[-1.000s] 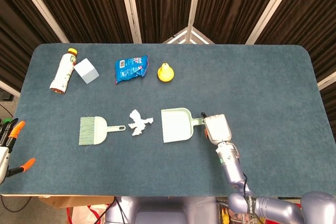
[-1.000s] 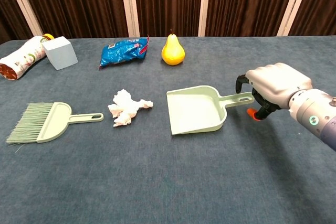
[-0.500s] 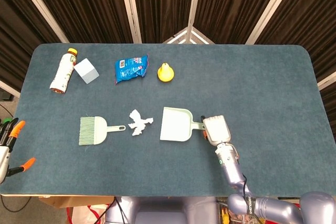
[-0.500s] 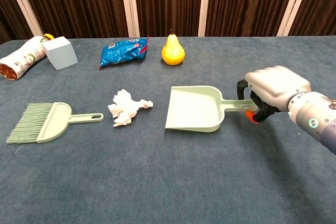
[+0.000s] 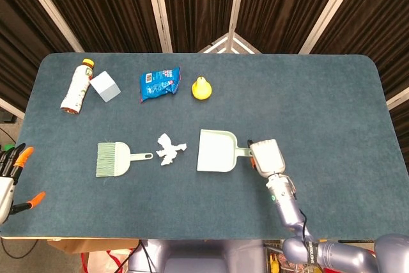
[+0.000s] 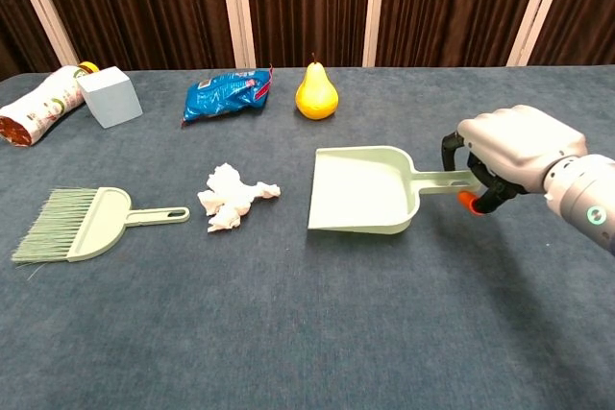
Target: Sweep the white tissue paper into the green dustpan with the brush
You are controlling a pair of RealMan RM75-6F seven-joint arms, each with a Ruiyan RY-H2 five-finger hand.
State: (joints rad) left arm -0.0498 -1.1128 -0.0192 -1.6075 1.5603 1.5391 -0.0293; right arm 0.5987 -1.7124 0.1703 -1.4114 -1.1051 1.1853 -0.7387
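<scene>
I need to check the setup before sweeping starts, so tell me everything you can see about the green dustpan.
The pale green plastic dustpan has a shallow rectangular tray with raised side and back walls and a straight handle pointing to the robot's right. Its open mouth faces the crumpled white tissue paper, which lies apart from it. The tray is empty. The right hand grips the handle's end. In the chest view the pan looks tipped, front edge down on the blue table. It lies in front of the yellow pear.

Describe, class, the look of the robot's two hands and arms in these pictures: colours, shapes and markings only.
The right hand has a smooth, rounded white shell over black fingers with orange tips. Its wrist is a silver-grey cylinder with a small teal ring light, and the head view shows a thin dark cable along the forearm. The left hand shows only at the frame's edge: a white body with dark fingers, orange-tipped.
</scene>
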